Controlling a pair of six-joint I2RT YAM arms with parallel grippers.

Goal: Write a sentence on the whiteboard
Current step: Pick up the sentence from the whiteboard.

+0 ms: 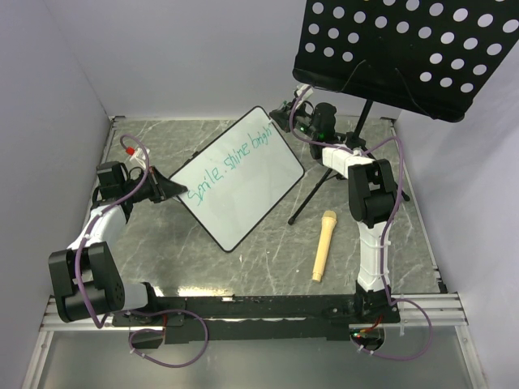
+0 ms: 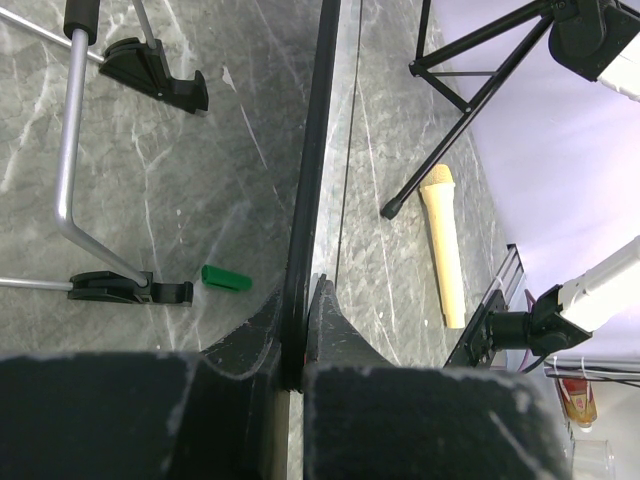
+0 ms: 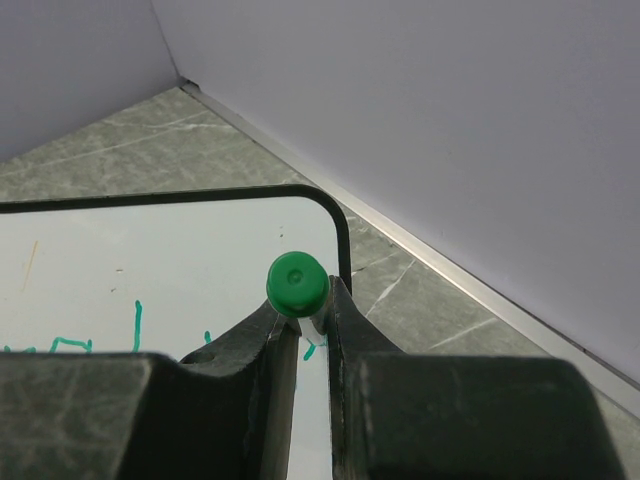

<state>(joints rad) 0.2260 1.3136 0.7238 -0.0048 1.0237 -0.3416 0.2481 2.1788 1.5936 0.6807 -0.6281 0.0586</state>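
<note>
The whiteboard [image 1: 243, 190] lies slanted in the middle of the table, and the teal sentence [image 1: 229, 164] runs along its far long edge. My left gripper [image 1: 172, 190] is shut on the board's left edge. In the left wrist view the black frame [image 2: 318, 150] runs edge-on into that gripper [image 2: 303, 295]. My right gripper [image 1: 293, 120] hovers at the board's far right corner. In the right wrist view it [image 3: 312, 300] is shut on a green-ended marker [image 3: 297, 283] above the whiteboard [image 3: 150, 250], near the last teal strokes [image 3: 137, 325].
A black perforated music stand [image 1: 405, 49] overhangs the back right, its tripod legs [image 1: 324, 190] spread beside the board. A cream microphone [image 1: 323, 245] lies at the right front. A green cap [image 2: 225, 278] lies under the board by its wire prop [image 2: 68, 150] and black feet [image 2: 160, 75].
</note>
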